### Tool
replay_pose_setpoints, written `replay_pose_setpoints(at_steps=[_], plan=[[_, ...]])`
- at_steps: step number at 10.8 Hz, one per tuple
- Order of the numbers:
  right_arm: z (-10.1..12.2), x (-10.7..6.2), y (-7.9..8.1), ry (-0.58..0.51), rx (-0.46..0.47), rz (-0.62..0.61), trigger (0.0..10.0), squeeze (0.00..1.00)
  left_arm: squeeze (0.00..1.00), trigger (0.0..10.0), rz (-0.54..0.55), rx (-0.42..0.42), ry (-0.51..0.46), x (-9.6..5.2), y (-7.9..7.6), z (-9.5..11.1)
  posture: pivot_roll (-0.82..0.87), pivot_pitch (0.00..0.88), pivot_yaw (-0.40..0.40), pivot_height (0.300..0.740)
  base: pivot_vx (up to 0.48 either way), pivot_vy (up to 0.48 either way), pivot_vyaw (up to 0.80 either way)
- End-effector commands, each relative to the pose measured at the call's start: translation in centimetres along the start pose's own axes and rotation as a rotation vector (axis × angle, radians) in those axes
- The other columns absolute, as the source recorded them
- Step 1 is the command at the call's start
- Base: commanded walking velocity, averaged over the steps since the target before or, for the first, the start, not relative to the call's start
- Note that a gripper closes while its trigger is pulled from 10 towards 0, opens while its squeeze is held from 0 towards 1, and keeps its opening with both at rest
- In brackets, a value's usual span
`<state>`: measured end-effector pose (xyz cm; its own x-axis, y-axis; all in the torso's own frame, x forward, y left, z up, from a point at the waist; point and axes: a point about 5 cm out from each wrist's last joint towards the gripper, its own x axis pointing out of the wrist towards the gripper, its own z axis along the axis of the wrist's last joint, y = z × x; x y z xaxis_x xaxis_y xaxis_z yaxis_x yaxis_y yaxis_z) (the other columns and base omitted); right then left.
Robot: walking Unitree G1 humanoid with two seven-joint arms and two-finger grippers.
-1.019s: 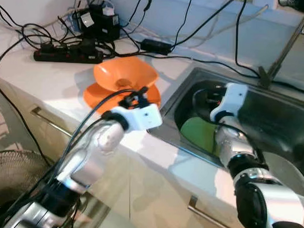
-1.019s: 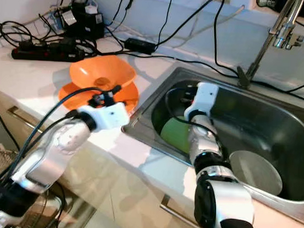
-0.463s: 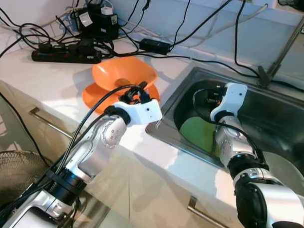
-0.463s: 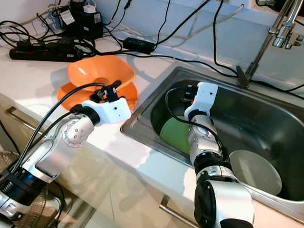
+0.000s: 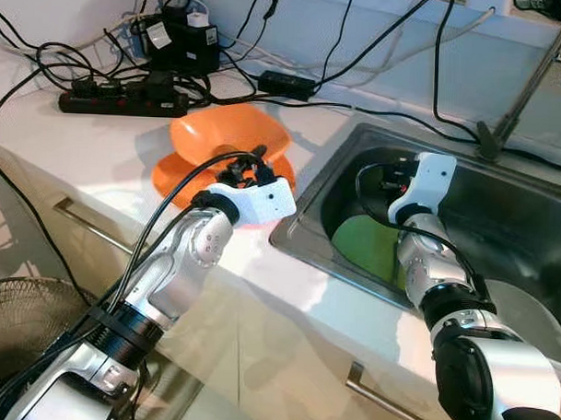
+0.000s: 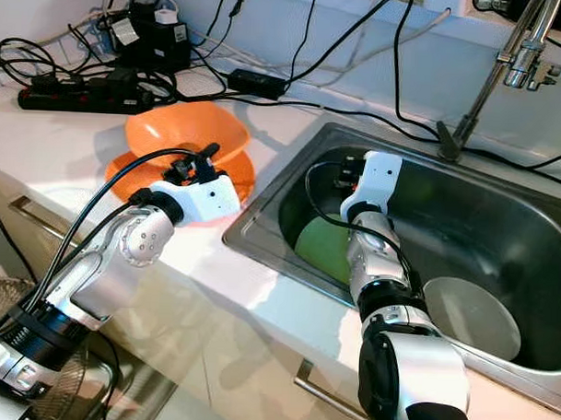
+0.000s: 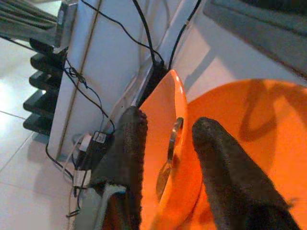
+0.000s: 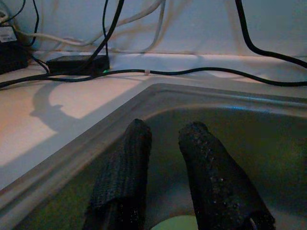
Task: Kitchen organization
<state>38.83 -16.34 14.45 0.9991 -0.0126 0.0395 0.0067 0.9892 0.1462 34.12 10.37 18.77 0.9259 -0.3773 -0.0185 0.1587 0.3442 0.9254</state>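
Our left end effector [image 5: 256, 165] sits at the near rim of the shallow orange plastic bowl [image 5: 230, 134], which rests on a flat orange plastic plate [image 5: 176, 177] on the white table [image 5: 98, 148] just beside the stainless steel sink [image 5: 501, 218]. From the left eye view we also see our right end effector [image 5: 390, 180] lowered into the sink above a round green plate [image 5: 367, 247], with a round grey plate [image 5: 526, 315] further along the basin.

From the right eye view the layout matches: the bowl [image 6: 187, 128] stacked on the plate, black cables and a black power strip [image 6: 77, 97] behind them, and the chrome faucet [image 6: 507, 61] rising at the back of the sink.

From the left wrist view the two black fingers [image 7: 127, 158] are parted narrowly with the bowl's rim between them; we cannot tell whether they press on it yet.

From the right wrist view the fingers [image 8: 129, 182] stand slightly apart, holding nothing, with the sink wall ahead and a sliver of green below.

We judge the step in hand to be taking hold of the orange bowl. The next move calls for closing firmly on the thin rim, then lifting straight up so the plate beneath stays put and the cables are not snagged.
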Motion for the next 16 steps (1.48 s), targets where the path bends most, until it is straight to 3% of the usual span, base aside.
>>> replay_pose_setpoints(at_steps=[1,11,12,13,14,15,16], plan=[[0.5,0.1,-0.1,-0.021,0.009,-0.004,10.0,0.0,0.0,0.0,0.02,0.006,-0.005,0.2,0.4,0.1,0.25,0.0,-0.063,0.74,0.0,0.0,0.0],[0.3,0.1,0.0,-0.012,0.012,-0.002,10.0,0.0,0.0,0.0,0.032,0.03,-0.006,0.0,0.6,-0.2,0.25,0.0,-0.066,0.74,0.0,0.0,0.0],[0.3,0.1,0.0,-0.012,0.012,-0.003,10.0,0.0,0.0,0.0,0.079,0.063,-0.042,-0.1,1.4,0.3,0.25,0.0,-0.067,0.74,0.0,0.0,0.0],[0.3,0.1,0.1,-0.014,0.012,-0.001,10.0,0.0,0.0,0.0,0.207,0.105,-0.153,-0.2,3.4,2.1,0.25,0.0,-0.067,0.74,0.0,0.0,0.0],[0.3,0.1,0.2,-0.02,0.007,0.004,10.0,0.0,0.0,0.0,0.264,0.103,-0.209,-0.5,3.9,2.6,0.25,0.0,-0.067,0.74,0.0,0.0,0.0],[1.0,0.2,0.5,-0.059,-0.01,0.017,10.0,0.0,0.0,10.0,0.312,-0.025,-0.357,-0.8,5.3,5.3,0.25,0.0,-0.064,0.74,0.0,0.0,0.0],[1.5,0.3,0.5,-0.086,-0.029,0.023,10.0,0.0,0.0,10.0,0.293,-0.135,-0.415,-0.9,5.4,6.3,0.25,0.0,-0.062,0.74,0.0,0.0,0.0]])
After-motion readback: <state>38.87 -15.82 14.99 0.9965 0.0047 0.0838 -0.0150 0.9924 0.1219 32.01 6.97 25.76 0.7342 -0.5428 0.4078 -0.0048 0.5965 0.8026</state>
